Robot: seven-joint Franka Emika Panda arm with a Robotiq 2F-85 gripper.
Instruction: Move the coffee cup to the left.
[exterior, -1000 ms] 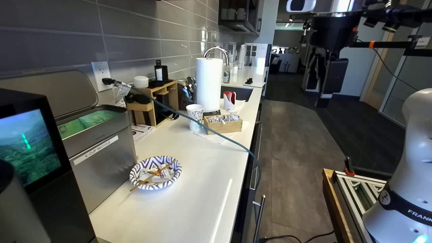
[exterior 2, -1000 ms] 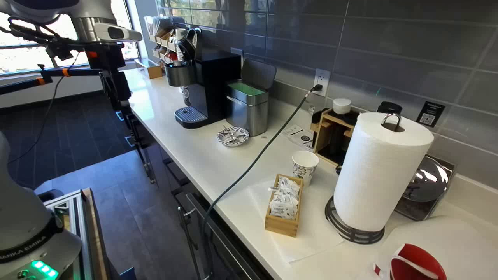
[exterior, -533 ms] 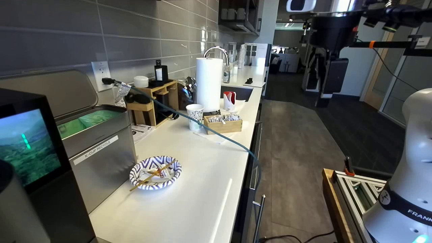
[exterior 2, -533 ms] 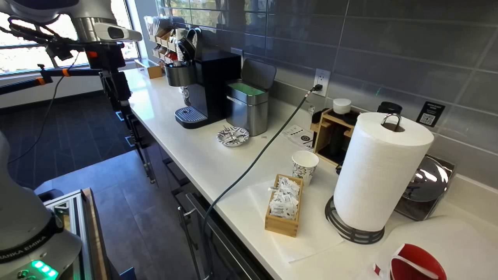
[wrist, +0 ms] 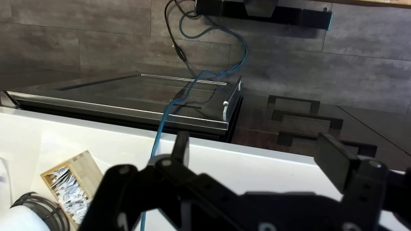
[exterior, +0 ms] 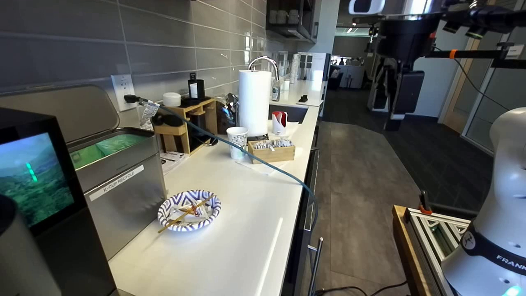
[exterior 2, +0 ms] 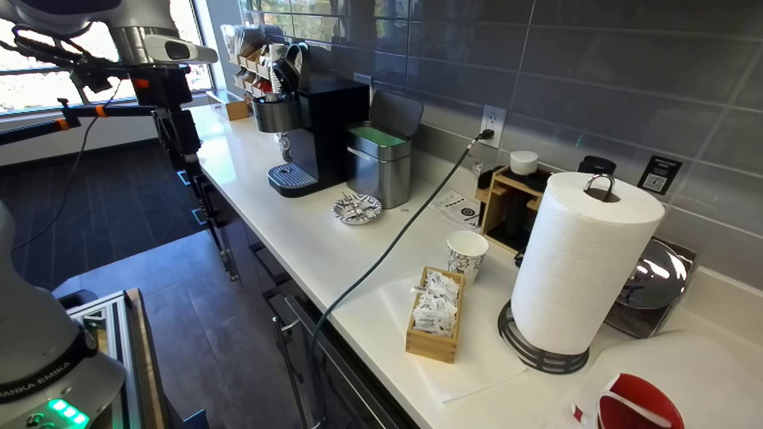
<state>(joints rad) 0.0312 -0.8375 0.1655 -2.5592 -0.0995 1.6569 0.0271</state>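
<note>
The black two-fingered hand (wrist: 255,152) is spread wide. The white, dark-patterned paper cup (exterior 2: 467,259) is seen upright on the white tabletop (exterior 2: 334,256), just beside the rectangular wooden packet box (exterior 2: 431,347).

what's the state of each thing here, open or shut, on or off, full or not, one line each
Gripper: open, holding nothing
Coffee cup: upright, no lid, contents unclear
K-cup bin: lid raised
Wooden box: open-topped, filled with packets
Patterned bowl: holding scraps and a thin stick
Cable: plugged into the wall outlet
Screen: lit
Paper towel roll: upright
</note>
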